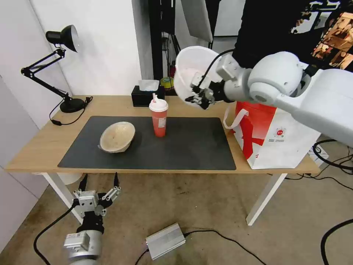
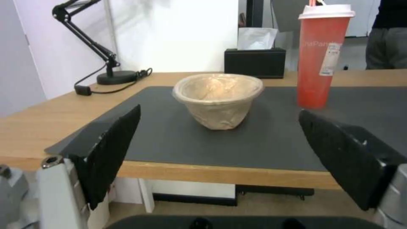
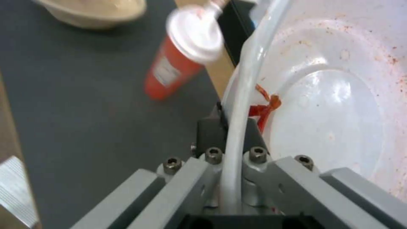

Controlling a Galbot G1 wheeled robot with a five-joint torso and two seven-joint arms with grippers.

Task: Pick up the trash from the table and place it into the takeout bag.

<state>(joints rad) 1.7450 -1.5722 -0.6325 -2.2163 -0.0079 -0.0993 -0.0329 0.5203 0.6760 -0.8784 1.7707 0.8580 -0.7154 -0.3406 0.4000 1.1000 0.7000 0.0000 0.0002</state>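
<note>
My right gripper is shut on the rim of the large white bowl, held tilted in the air above the table's back right, left of the red-and-white takeout bag. Red scraps cling inside the white bowl, whose rim is pinched in my right gripper. The red cup with white lid stands on the dark mat. A beige bowl sits left of it. My left gripper hangs open below the table's front edge, facing the beige bowl and the red cup.
A black tissue box and a black desk lamp stand at the back of the table. A silver box and cables lie on the floor. A person in black stands behind the bag.
</note>
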